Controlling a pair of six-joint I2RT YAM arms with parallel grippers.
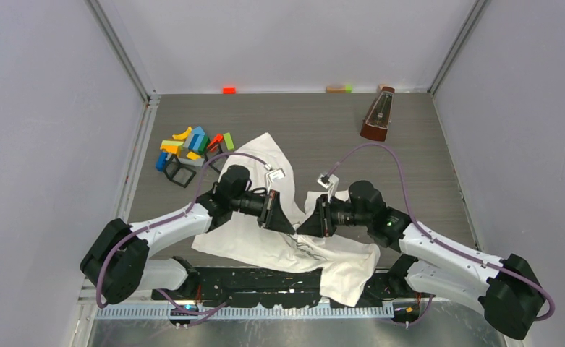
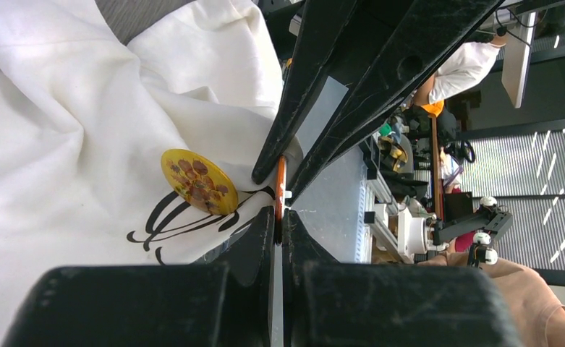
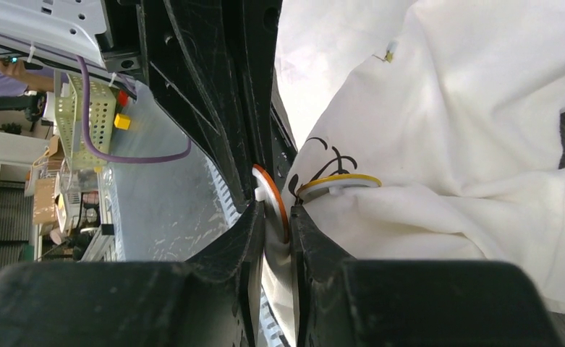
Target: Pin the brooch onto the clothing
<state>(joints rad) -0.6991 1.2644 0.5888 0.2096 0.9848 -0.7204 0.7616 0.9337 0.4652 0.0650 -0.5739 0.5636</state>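
Brooch (image 3: 337, 181) beside right pincer (image 3: 275, 215), clamping disc (image 3: 268, 184)

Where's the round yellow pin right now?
In the left wrist view, the yellow brooch sits on the white T-shirt, just above the dark cursive lettering and beside the tips of the left arm's fingers.

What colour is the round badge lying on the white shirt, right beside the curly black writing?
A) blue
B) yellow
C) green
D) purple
B: in the left wrist view the round brooch on the shirt has a yellow face with small brownish flowers on it, right next to the dark lettering.
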